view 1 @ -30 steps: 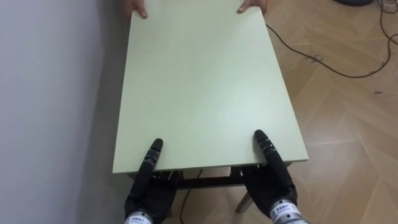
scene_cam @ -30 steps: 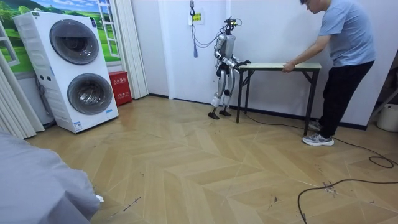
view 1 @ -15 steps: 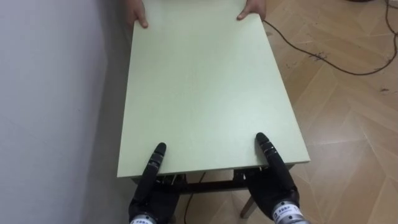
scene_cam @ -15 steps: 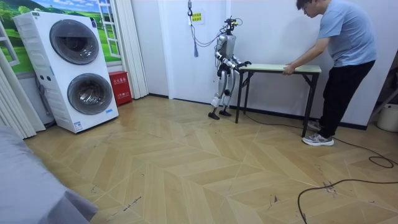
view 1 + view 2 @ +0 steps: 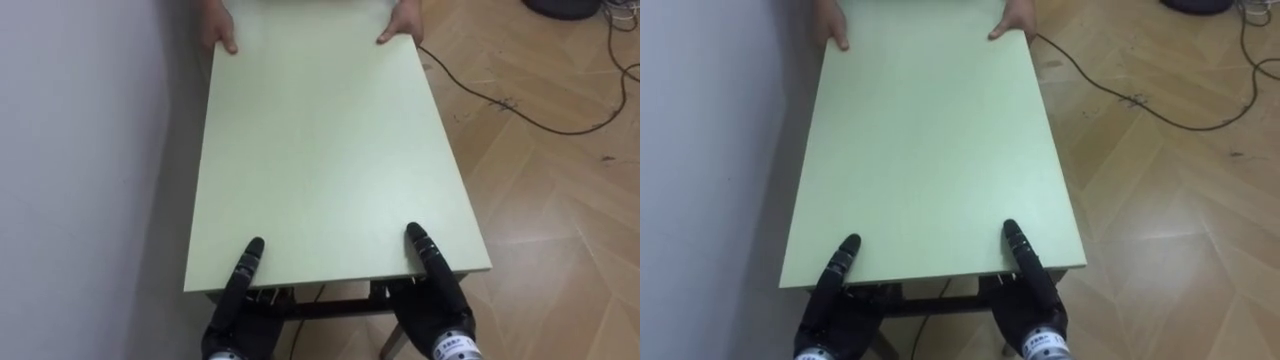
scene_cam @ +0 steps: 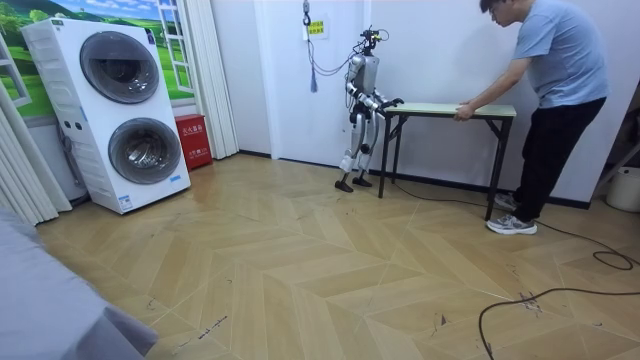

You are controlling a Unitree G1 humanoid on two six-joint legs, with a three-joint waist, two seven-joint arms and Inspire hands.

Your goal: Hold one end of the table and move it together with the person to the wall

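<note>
You've got the table [image 5: 320, 140] standing along the wall [image 5: 80, 150], its near edge pinched by both hands: left hand [image 5: 240, 300] and right hand [image 5: 432, 285] each lay a thumb on top, the fingers tucked beneath, out of sight. Short of the far end, a person's hands [image 5: 218, 30] grip the long sides

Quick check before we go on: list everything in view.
table: one, pale green top, dark legs, along the wall
cable: one, black, on the wood floor right of the table
washer stack: one, white, room view's left
box: one, red, floor beside the washer stack
person: one, blue shirt, bent over the table's far end
person's hands: two, on the table's long sides
left hand: one, black, table's near edge, left corner
right hand: one, black, near edge, right corner
</note>
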